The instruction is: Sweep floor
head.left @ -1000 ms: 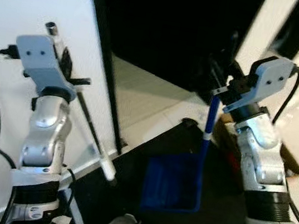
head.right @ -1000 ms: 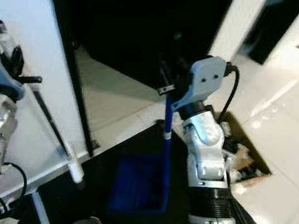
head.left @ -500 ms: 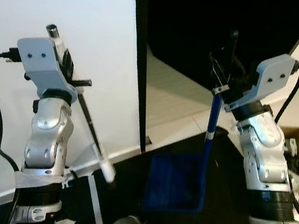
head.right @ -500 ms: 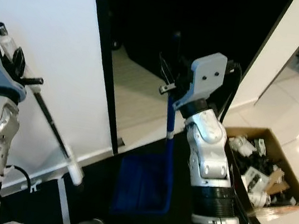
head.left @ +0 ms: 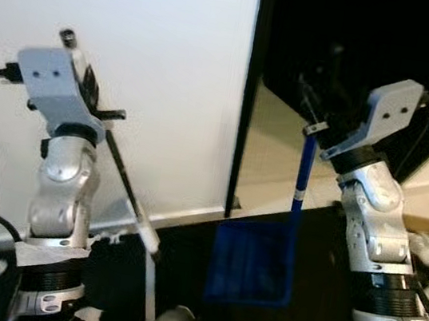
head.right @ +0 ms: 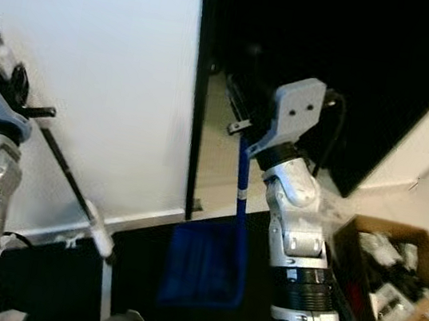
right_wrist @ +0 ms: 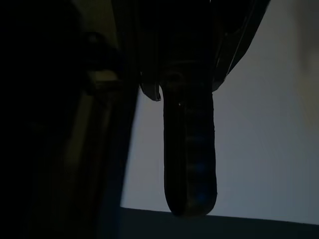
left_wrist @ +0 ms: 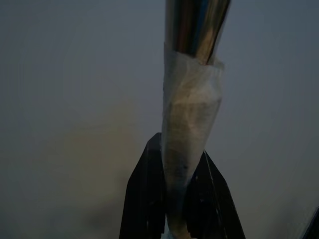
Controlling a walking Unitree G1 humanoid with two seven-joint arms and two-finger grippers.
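Note:
My left gripper (head.left: 89, 92) is raised at the left, shut on the broom handle (head.left: 126, 184), a thin metal pole that slants down to a white-taped end. In the left wrist view the taped pole (left_wrist: 192, 144) runs between the black fingers (left_wrist: 142, 199). My right gripper (head.left: 314, 125) is raised at the right, shut on the top of the blue dustpan handle (head.left: 303, 170). The blue dustpan (head.left: 253, 261) hangs from it, low between my arms. The right wrist view is dark, with the handle's black end (right_wrist: 192, 169) sticking out past the fingers.
A white wall (head.left: 157, 55) stands ahead on the left, ending at a black door frame (head.left: 247, 117). Beyond it lie a dark doorway (head.left: 395, 34) and pale tiled floor (head.left: 270, 137). A cardboard box of clutter (head.right: 391, 276) sits on the floor at the right. Black matting (head.right: 44, 272) is underfoot.
The whole picture has shifted right, so the camera has turned left toward the white wall. Both arms keep their poses and holds.

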